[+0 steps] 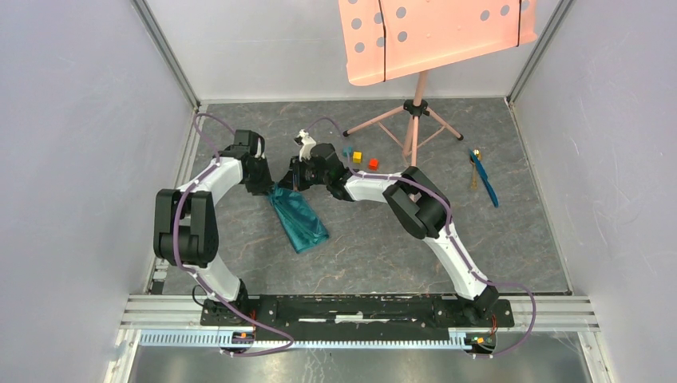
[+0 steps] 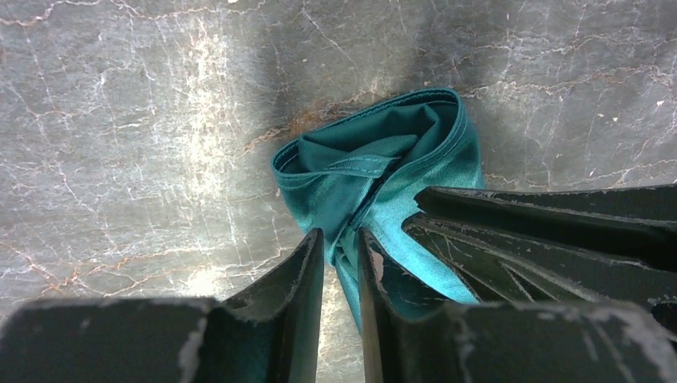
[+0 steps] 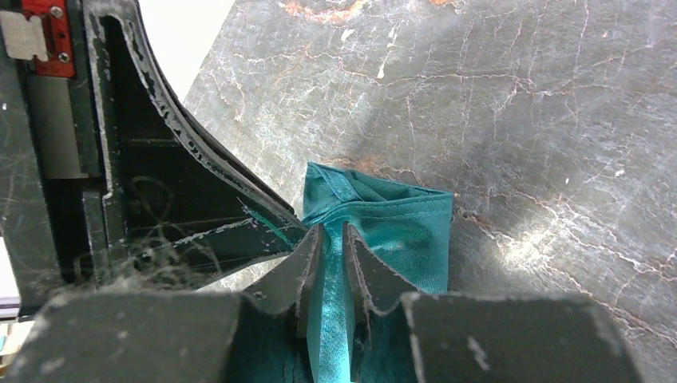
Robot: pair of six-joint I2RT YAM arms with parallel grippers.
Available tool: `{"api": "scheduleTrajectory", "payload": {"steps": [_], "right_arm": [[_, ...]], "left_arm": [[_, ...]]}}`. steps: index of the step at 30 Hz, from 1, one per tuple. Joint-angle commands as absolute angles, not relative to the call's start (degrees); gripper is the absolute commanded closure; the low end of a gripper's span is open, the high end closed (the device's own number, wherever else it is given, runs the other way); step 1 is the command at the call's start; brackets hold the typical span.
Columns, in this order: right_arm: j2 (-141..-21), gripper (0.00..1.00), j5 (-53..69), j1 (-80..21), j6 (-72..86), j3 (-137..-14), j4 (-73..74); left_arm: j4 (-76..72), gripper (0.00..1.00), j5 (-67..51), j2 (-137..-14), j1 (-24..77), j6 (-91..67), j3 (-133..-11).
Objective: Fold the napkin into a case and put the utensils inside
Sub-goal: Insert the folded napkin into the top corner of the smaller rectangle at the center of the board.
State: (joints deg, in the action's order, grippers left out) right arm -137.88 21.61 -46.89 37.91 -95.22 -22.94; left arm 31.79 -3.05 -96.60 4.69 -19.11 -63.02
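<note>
The napkin (image 1: 300,219) lies as a slim teal-green strip left of the table's centre. Both grippers meet at its far end. My left gripper (image 1: 270,188) is still slightly open at a gathered fold of the napkin (image 2: 375,152), and the cloth bunches into the narrow gap at the gripper's (image 2: 342,236) tips. My right gripper (image 1: 293,179) is shut on another layer of the napkin (image 3: 403,227), with cloth filling the slit at the gripper's (image 3: 333,229) tips. The utensils lie far right: a thin blue piece (image 1: 484,183) and a golden-brown spoon (image 1: 475,156).
Small yellow (image 1: 357,156), red (image 1: 373,163) and teal (image 1: 347,151) cubes sit just beyond the right arm. A pink perforated stand (image 1: 431,32) on a tripod (image 1: 413,120) overhangs the back. Grey walls close in both sides.
</note>
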Motion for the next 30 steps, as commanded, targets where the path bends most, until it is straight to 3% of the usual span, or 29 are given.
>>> {"api": "scheduleTrajectory", "payload": {"steps": [1, 30], "right_arm": [[-138.08, 0.81, 22.19, -47.48, 38.22, -97.51, -25.0], [-139.63, 0.83, 21.99, -49.0, 38.38, -98.41, -24.36]], "left_arm": [[31.55, 0.7, -1.15, -93.22, 5.03, -17.27, -61.69], [30.82, 0.79, -1.68, -97.63, 5.19, -17.33, -62.41]]}}
